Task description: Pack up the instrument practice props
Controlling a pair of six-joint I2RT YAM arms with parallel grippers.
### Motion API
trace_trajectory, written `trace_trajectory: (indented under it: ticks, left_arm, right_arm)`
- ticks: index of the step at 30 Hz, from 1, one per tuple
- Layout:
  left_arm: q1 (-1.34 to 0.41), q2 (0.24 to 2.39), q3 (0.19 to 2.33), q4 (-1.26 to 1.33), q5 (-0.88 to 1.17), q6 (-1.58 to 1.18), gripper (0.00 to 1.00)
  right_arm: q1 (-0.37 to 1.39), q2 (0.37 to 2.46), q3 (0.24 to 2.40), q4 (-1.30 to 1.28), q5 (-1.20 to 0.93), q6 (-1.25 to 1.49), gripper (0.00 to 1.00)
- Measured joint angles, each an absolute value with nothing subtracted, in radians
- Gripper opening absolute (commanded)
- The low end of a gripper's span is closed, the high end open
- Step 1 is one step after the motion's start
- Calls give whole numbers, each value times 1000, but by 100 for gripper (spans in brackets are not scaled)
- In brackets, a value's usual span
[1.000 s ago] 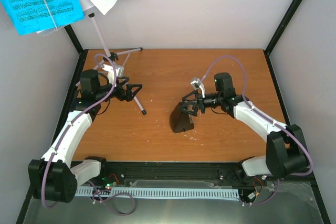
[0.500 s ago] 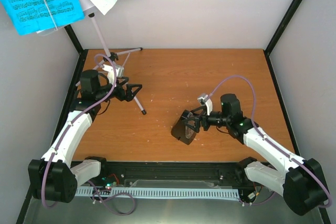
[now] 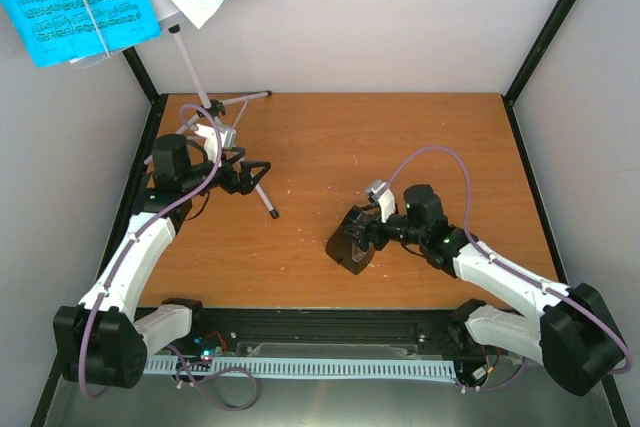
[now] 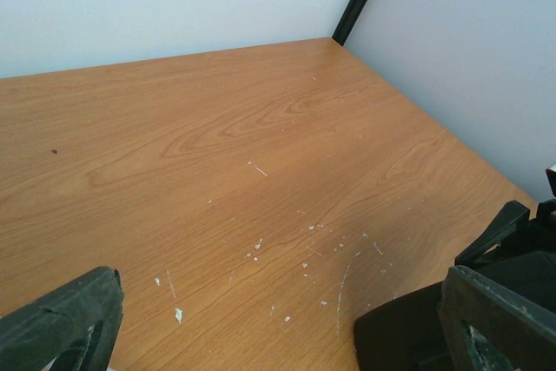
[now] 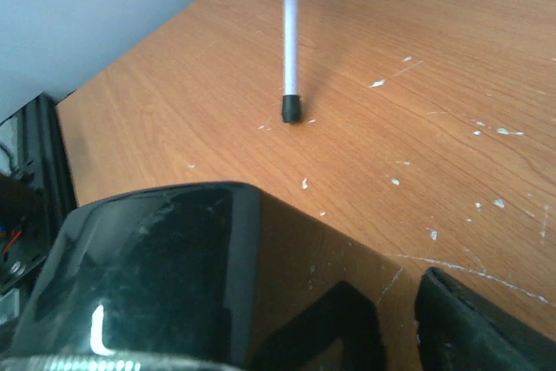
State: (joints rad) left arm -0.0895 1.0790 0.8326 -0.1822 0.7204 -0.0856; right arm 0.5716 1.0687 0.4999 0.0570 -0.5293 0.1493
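The black pyramid metronome with clear cover (image 3: 350, 242) sits near the wooden counter's (image 3: 400, 147) front edge, straddled by the right jaws, apparently for lifting; whether they grip it I cannot tell. The left jaws gape empty beside the thin silver tripod music stand (image 3: 188, 65).

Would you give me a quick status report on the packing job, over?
Left gripper open, empty, beside the music stand. Right gripper open, straddling the black metronome, not yet clamped. Stand's leg close ahead, not touching.

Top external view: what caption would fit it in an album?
Right gripper at the black metronome; left gripper open beside the music stand.
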Motion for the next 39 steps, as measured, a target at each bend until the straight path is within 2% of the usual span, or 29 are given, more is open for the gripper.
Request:
trace_trajectory:
  ticks: [2,6,12,16,23,27,28,31,39]
  left_arm:
    - [-89,1079,832,-182,716,-86,99]
    - [-89,1077,828,-182,696,-87,99]
    - [-89,1053,797,-166,648,-138,100]
    - [-89,1011,728,-112,608,-239,100]
    - [-85,984,642,-65,521,-403,99]
    - [-52,1016,642,-26,513,-447,99]
    - [-34,1034,642,-17,516,-459,99]
    - [32,1084,642,6,530,-494,100]
    - [77,1180,646,95,544,-555,97]
  right_arm:
    - [590,1078,491,84,-482,146,71]
    - [622,1082,477,147,-330,159,67]
    - [631,1138,498,215,-62,196,65]
    - [628,1248,553,267,110,204,63]
    - [561,1442,675,362,202,234,62]
    - [512,1520,735,393,213,249,68]
    - [500,1534,746,399,211,254,73]
    - [476,1558,759,395,198,270,99]
    - [460,1480,758,284,126,271,100]
